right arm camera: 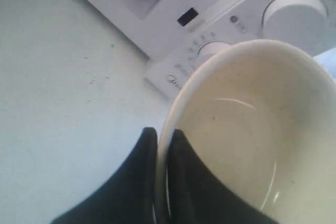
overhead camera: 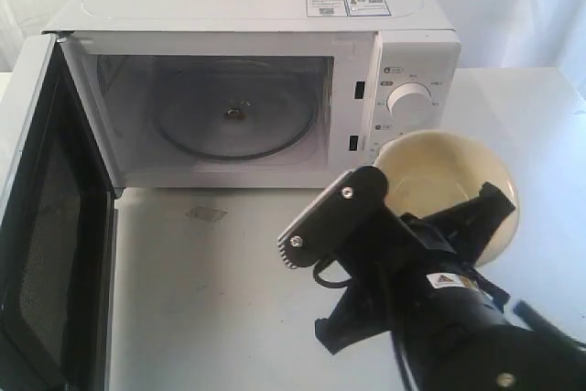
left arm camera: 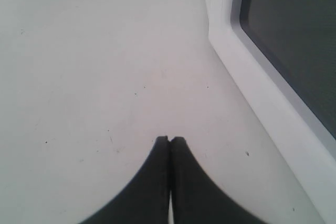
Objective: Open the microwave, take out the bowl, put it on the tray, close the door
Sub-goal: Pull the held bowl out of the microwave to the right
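**Bowl outside the microwave, pinched by right gripper**

Two stickers (overhead camera: 348, 4) on the microwave (overhead camera: 256, 6) top, print too small to read. Panel labels and a logo (right arm camera: 172, 80) by the lower knob are blurred. Door (overhead camera: 46, 226) swung fully open at left, its lower edge cut off by the frame. Glass turntable (overhead camera: 233, 116) bare inside.

The bowl (overhead camera: 449, 180) hangs tilted in front of the control panel, hiding most of the lower knob; the upper knob (overhead camera: 409, 100) is clear. Right gripper (right arm camera: 161, 135) is clamped on the bowl's rim, one finger inside and one outside. The right arm blocks the counter (overhead camera: 211, 299) behind it.

Left gripper (left arm camera: 169, 140) is closed on nothing, tips together, over bare counter beside the door's edge. There is open counter in front of the cavity.
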